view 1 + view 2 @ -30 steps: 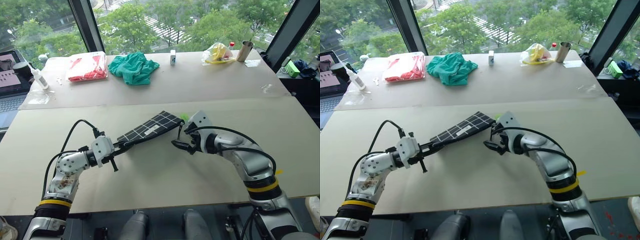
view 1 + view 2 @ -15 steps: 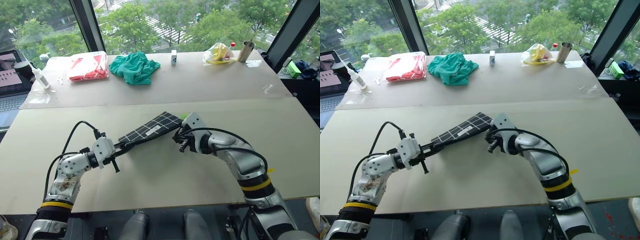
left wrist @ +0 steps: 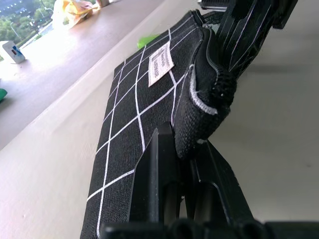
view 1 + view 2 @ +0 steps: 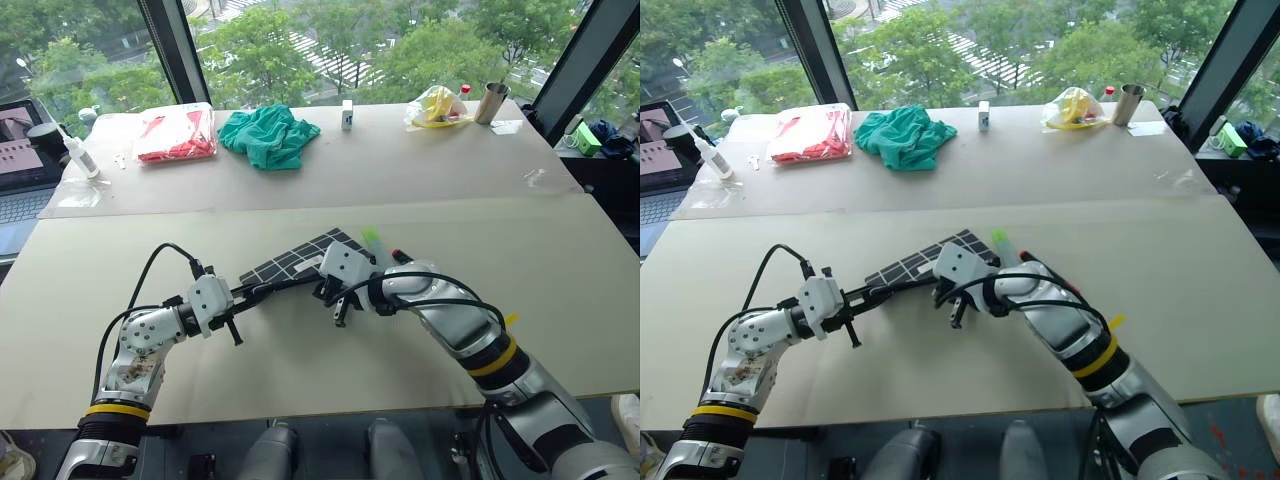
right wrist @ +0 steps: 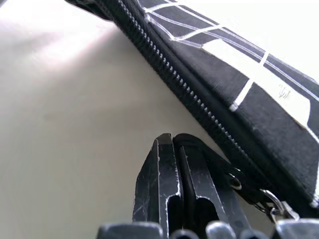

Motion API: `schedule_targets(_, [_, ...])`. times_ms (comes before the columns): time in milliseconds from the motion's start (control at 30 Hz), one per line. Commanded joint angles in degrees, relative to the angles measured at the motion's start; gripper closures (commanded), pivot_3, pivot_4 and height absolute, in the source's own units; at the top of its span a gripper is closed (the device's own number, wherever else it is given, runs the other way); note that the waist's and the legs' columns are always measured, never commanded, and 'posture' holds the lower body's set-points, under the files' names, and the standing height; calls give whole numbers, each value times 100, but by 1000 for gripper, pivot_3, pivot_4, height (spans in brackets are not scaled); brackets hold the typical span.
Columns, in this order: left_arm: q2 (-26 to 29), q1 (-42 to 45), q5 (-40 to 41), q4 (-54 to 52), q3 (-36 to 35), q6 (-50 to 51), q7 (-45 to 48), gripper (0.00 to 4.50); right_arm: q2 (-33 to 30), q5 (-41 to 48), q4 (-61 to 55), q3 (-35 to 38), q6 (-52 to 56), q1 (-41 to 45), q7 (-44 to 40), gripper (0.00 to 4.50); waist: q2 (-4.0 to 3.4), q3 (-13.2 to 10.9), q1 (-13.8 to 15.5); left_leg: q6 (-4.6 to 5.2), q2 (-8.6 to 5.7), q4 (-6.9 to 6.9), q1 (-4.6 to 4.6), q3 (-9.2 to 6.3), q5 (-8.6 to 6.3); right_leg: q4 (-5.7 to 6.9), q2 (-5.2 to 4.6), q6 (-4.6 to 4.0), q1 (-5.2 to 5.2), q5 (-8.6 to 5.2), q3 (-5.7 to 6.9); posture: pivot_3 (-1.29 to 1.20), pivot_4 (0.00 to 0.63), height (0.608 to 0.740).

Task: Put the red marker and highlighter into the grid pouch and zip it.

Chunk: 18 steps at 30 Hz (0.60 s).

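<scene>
The grid pouch (image 4: 293,262), black with white lines and a white label (image 3: 160,62), hangs tilted just above the near table. My left gripper (image 4: 243,293) is shut on its near corner (image 3: 197,124). My right gripper (image 4: 338,308) is shut on the black zipper pull strap (image 5: 209,164) at the pouch's front edge, about halfway along. The zipper teeth (image 5: 169,74) ahead of it look meshed. The light-green highlighter (image 4: 372,238) shows just past the pouch's far end. A red tip of the red marker (image 4: 395,254) peeks out beside my right wrist, with its barrel partly hidden.
The far table holds a red-and-white bag (image 4: 175,135), a green cloth (image 4: 268,136), a small white box (image 4: 346,113), a yellow bag (image 4: 437,105), a metal cup (image 4: 490,100) and a white bottle (image 4: 78,155). A laptop (image 4: 20,160) sits at far left.
My right gripper was open by the pouch's far end; it has shut on the pull strap and slid left along the pouch's edge towards the left gripper. The left arm held still.
</scene>
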<state>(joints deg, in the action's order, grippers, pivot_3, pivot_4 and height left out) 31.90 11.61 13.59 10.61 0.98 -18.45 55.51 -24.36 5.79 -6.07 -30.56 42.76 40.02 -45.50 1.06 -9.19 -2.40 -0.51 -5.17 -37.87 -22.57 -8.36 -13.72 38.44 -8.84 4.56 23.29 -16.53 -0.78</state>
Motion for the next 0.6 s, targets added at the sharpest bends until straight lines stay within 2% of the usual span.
schedule_targets(33, [-43,71,67,-178,-3,19,7,4500,-68,355,-441,1,-267,143,-768,4444,0,0,2,0,0,0,0,0,0,0,0,0,0,0,0,0,150,740])
schedule_targets(200, [-91,68,75,-166,76,37,92,4500,425,676,-113,185,-190,392,-1027,4444,0,0,-28,1,1,0,0,-1,-1,0,1,0,0,0,0,0,150,740])
schedule_targets(367, [-105,133,82,-119,106,40,191,4500,628,1292,-91,482,-5,567,-1555,4444,0,0,-19,-1,5,0,0,-5,0,1,7,0,1,0,0,0,150,740])
schedule_targets(600, [-136,234,60,-65,141,35,243,4500,931,1075,559,229,-295,748,-1615,4444,0,0,-13,-1,3,-1,0,-8,0,2,7,-1,2,1,0,0,150,740])
